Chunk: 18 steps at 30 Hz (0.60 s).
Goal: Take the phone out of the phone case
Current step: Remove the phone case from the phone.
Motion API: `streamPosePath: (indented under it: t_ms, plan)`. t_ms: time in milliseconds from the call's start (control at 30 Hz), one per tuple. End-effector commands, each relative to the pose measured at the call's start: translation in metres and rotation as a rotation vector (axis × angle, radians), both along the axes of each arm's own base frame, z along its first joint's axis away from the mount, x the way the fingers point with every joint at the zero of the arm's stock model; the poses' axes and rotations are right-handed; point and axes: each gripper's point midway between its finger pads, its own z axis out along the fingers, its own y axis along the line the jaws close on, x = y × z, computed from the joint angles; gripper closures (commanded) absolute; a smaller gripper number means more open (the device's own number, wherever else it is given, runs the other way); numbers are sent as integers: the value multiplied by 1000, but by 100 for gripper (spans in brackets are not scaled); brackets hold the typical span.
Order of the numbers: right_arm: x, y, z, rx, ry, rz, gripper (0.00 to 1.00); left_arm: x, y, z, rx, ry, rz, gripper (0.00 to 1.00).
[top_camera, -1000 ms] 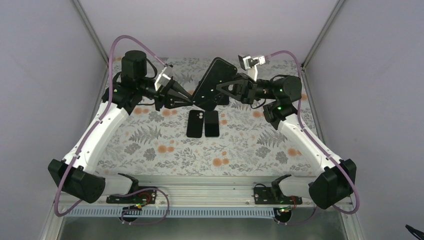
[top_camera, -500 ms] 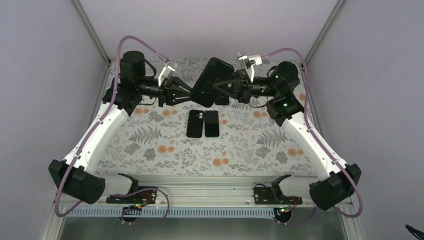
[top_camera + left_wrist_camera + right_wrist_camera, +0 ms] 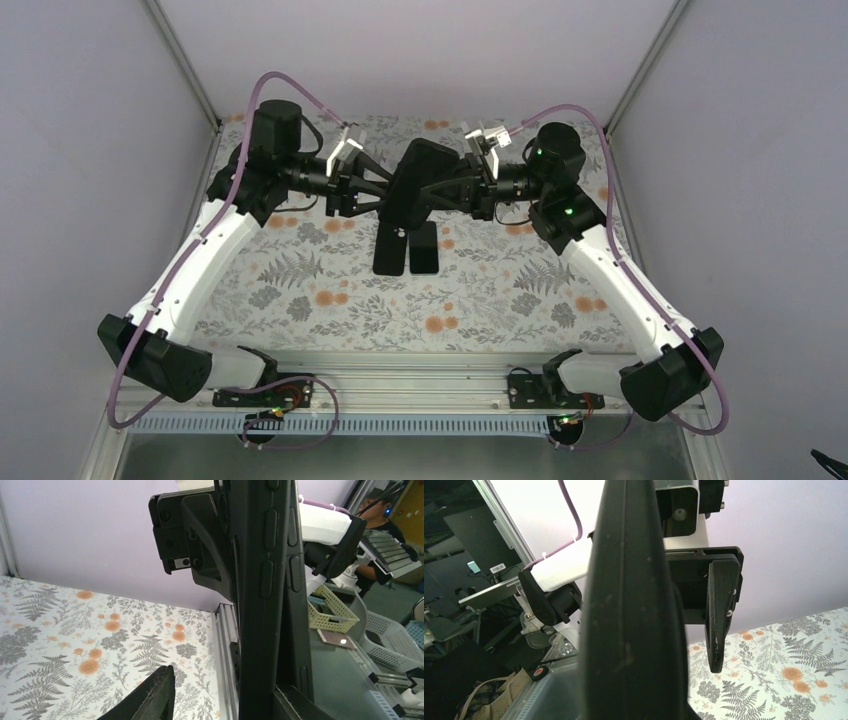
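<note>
A black phone in its black case (image 3: 413, 186) hangs in the air above the middle of the table, held edge-on between both arms. My right gripper (image 3: 447, 190) is shut on it from the right; in the left wrist view one right finger (image 3: 200, 545) lies flat against the case (image 3: 265, 595). My left gripper (image 3: 384, 196) straddles the case from the left and is open. One left finger (image 3: 156, 696) stands well apart from the case, the other (image 3: 295, 706) sits against its far side. In the right wrist view the case (image 3: 634, 610) fills the middle and a left finger (image 3: 721, 615) stands apart from it.
Two black flat pieces, a phone (image 3: 423, 250) and a case (image 3: 390, 250), lie side by side on the floral mat (image 3: 300, 290) under the held phone. Grey walls and metal posts close in the back and sides. The arm bases sit at the near rail (image 3: 420, 380).
Both wrists rotated and the arms sank a little. The held phone swung from tilted to more upright and came slightly toward the front, over the two pieces on the mat.
</note>
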Motion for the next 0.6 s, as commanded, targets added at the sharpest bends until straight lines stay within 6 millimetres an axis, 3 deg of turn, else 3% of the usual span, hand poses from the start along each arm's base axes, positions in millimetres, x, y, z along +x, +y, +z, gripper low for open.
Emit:
streamPosePath:
  t_ms: [0, 100, 267, 567]
  plan:
    - [-51, 10, -31, -82, 111, 270, 97, 14, -8, 23, -10, -181, 57, 58]
    - [-51, 11, -36, -89, 121, 267, 97, 14, -10, 24, -5, -191, 53, 57]
    - [-50, 14, -41, -94, 118, 261, 97, 5, -21, 21, 25, -228, 4, 48]
    - [-52, 20, -54, -113, 138, 267, 97, 7, -37, 22, 31, -192, -25, 49]
